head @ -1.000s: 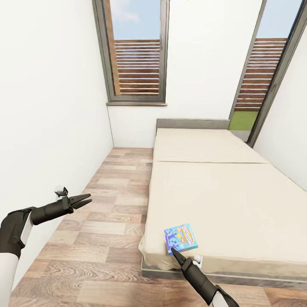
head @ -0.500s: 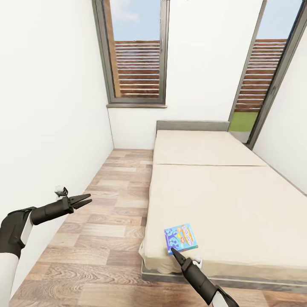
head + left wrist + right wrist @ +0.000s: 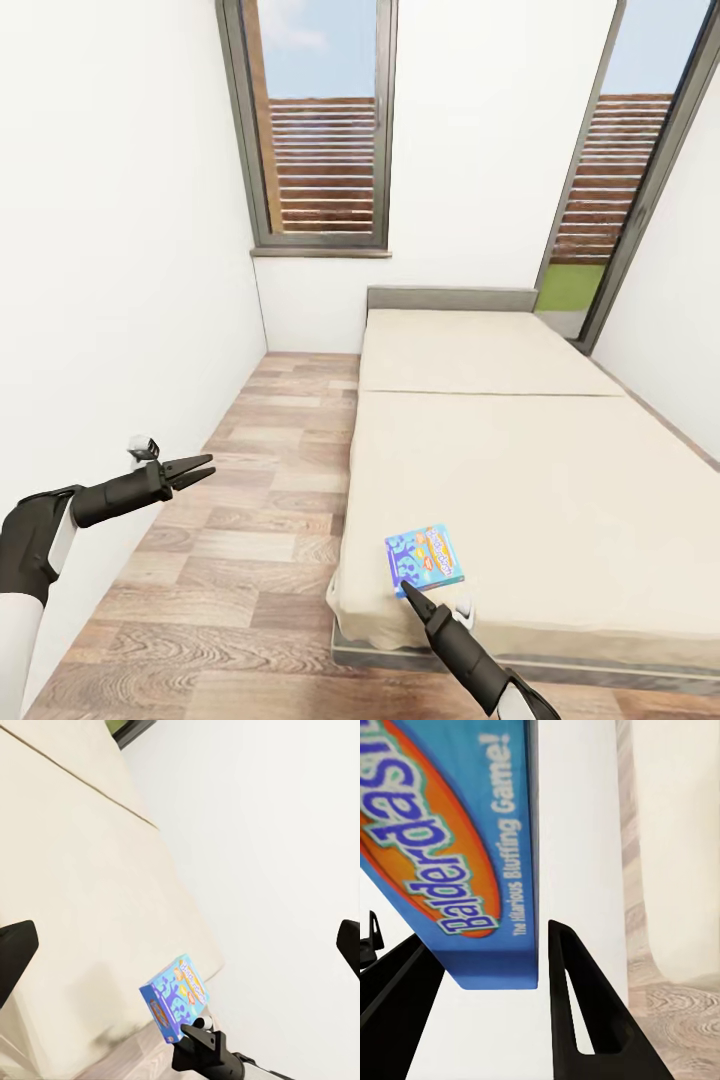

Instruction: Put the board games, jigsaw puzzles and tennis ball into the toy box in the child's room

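right gripper [image 3: 406, 589] reaches up from the bottom of the head view, tip at the near edge of the light blue board game [image 3: 423, 558]. in the right wrist view the fingers [image 3: 581, 1012] stand apart w/ the box's corner [image 3: 472, 855] between them, jaws holding it from either side. box print reads "balderdash", "the hilarious bluffing game!".

game is held up above the bed [image 3: 530, 470] by the right gripper, near the foot-end corner closest to the robot, just inside the mattress edge. left wrist view has the same box [image 3: 174, 996] at the mattress corner w/ the right arm's dark tip just under it.

left gripper [image 3: 197, 468] hangs over the wood floor [image 3: 240, 560] left of the bed, beside the white wall, fingers slightly spread, nothing in them; well apart from the game.

bed: cream mattress in two sections, grey headboard at the far end. behind it two tall grey-framed windows [image 3: 320, 130] w/ wooden slats outside.
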You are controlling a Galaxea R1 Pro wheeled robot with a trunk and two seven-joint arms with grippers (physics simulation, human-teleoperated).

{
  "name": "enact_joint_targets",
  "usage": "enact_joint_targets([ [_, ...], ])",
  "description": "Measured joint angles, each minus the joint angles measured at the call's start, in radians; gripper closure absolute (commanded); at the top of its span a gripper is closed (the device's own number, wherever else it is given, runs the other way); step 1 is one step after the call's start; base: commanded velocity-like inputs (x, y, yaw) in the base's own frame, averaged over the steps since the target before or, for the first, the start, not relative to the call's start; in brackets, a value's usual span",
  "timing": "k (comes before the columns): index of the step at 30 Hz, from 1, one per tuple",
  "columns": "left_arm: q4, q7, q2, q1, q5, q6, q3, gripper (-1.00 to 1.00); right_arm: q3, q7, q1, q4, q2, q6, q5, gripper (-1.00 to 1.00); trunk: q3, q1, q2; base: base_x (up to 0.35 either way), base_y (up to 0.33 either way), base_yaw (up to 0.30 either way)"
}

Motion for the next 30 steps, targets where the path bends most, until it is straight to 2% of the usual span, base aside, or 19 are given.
enact_joint_targets([
  [12,0.000,0.001,0.000,0.000,-0.001,0.000,0.000,-1.00,-0.011,-0.003,0.000,-0.001,-0.003,0.006,-0.003,1.00,0.038,-0.046,0.084,0.000,0.000,0.000],
  [17,0.000,0.000,0.002,0.000,0.000,0.000,0.000,-1.00,-0.009,-0.037,0.000,-0.070,-0.004,0.016,0.002,1.00,0.053,-0.065,0.119,0.000,0.000,0.000],
  [19,0.000,-0.001,0.003,0.000,0.000,0.000,0.001,-1.00,-0.006,-0.062,0.000,-0.105,-0.010,0.029,0.003,1.00,0.060,-0.073,0.133,0.000,0.000,0.000],
  [22,0.000,-0.002,0.005,0.000,0.000,0.000,0.001,-1.00,-0.010,-0.089,-0.004,-0.157,-0.017,0.109,0.003,1.00,0.069,-0.084,0.154,0.000,0.000,0.000],
  [26,0.000,0.000,0.006,0.000,0.000,0.000,0.002,-1.00,-0.013,-0.136,-0.064,-0.217,-0.014,0.202,-0.003,1.00,0.082,-0.100,0.182,0.000,0.000,0.000],
  [30,0.001,0.002,0.008,0.000,0.001,0.001,0.004,-1.00,-0.010,-0.191,-0.132,-0.232,-0.011,0.229,0.000,1.00,0.094,-0.115,0.210,0.000,0.000,0.000],
])
